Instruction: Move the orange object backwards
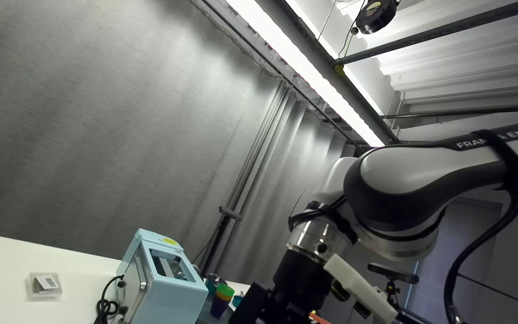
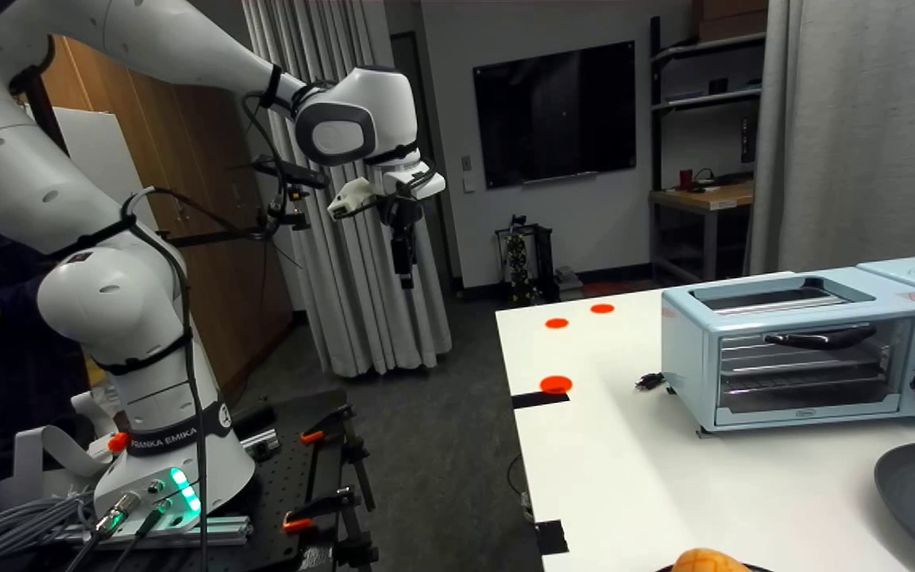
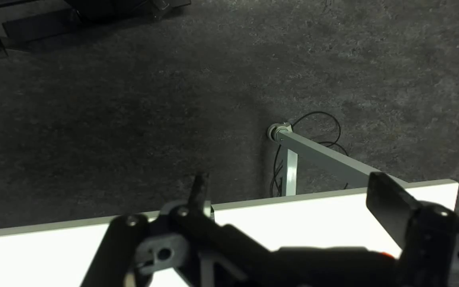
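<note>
While jaws hang spread, arm (image 2: 128, 294) reads FRANKA EMIKA; orange object (image 2: 708, 561), partly cropped, lies well apart.

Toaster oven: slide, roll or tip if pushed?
The toaster oven would probably slide rather than roll, being boxy and flat-sided. Tipping sideways seems unlikely, since its front is wider than tall. The see-through door may be fragile, as it looks like glass.
</note>
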### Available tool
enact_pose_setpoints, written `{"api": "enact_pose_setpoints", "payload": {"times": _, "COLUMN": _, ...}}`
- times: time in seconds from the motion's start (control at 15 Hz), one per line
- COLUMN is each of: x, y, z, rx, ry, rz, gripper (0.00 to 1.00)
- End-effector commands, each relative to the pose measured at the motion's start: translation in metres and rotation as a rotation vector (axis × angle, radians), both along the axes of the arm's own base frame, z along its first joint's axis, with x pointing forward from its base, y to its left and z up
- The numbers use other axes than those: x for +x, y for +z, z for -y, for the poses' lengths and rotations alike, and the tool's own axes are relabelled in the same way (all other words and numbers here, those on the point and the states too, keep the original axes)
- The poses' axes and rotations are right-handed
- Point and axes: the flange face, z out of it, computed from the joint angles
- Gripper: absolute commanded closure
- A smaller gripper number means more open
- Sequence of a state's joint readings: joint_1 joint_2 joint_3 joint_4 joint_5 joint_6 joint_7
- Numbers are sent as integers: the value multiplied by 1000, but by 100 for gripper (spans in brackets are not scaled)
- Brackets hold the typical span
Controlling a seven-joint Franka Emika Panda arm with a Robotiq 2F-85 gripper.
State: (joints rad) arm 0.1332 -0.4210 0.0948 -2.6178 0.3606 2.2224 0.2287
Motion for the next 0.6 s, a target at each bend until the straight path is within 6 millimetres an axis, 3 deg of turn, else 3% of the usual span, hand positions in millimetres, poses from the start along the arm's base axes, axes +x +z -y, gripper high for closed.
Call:
{"api": "enact_pose_setpoints", "payload": {"times": 0.0, "x": 0, "y": 0, "z": 0, "rx": -6, "ry": -6, "rz": -3, "gripper": 0}}
{"api": "enact_pose_setpoints", "payload": {"times": 0.53, "x": 1, "y": 0, "z": 1, "rx": -3, "ry": -16, "rz": 0, "gripper": 0}}
